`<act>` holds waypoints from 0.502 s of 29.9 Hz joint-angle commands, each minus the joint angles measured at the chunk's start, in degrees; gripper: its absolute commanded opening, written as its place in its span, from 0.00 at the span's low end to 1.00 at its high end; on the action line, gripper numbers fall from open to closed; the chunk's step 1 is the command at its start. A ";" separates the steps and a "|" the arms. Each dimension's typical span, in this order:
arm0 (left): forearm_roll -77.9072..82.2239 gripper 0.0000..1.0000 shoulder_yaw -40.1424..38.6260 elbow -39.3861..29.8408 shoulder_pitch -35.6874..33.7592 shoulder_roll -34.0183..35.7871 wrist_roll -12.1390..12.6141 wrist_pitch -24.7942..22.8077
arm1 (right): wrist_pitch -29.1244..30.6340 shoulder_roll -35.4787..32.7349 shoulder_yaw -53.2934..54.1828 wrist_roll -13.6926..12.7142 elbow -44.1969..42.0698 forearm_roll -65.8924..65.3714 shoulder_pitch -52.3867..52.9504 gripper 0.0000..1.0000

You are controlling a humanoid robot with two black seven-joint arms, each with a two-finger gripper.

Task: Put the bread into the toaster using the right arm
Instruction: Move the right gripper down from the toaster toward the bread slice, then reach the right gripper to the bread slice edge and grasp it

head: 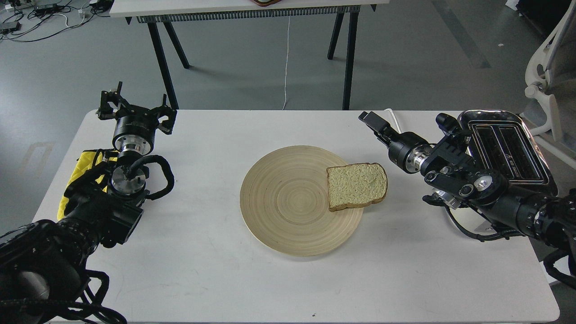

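Nearest me, my two arms are coming in from the bottom corners, and between them the white table [189,270] is lying bare up to the round wooden plate [279,202]. The bread [357,186] is resting flat on that plate's right edge, its crust side hanging a little over the rim. That overhang is worrying me: if I am nudging the slice sideways rather than pinching it cleanly, it is likely sliding off onto the table, or the light plate is skating along with it.

My right gripper [371,120] is hovering beyond and to the right of the bread, apart from it and holding nothing. It is pointing away toward the left and showing itself side-on, and I cannot tell whether its fingers are spread or closed. A flat, soft slice is giving me little to grab, and squeezing hard is probably tearing or folding it.

Behind my right forearm the toaster [508,148] is sitting at the table's right edge, slots facing up. My own arm is partly blocking it, so I am risking knocking it, or tilting the slice and missing a narrow slot.

Far left, my left gripper [135,110] is idling with its fingers spread wide, empty, above the yellow cloth [85,171].
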 commanded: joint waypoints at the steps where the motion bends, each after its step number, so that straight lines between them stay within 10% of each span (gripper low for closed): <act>1: 0.00 1.00 0.00 0.00 -0.01 0.00 0.01 -0.01 | -0.17 -3.22 0.01 -0.64 5.33 -2.00 0.51 0.99; 15: 0.00 1.00 0.00 0.00 -0.01 0.00 0.01 -0.01 | -0.52 -6.39 -1.75 -3.19 7.02 -3.94 0.25 0.99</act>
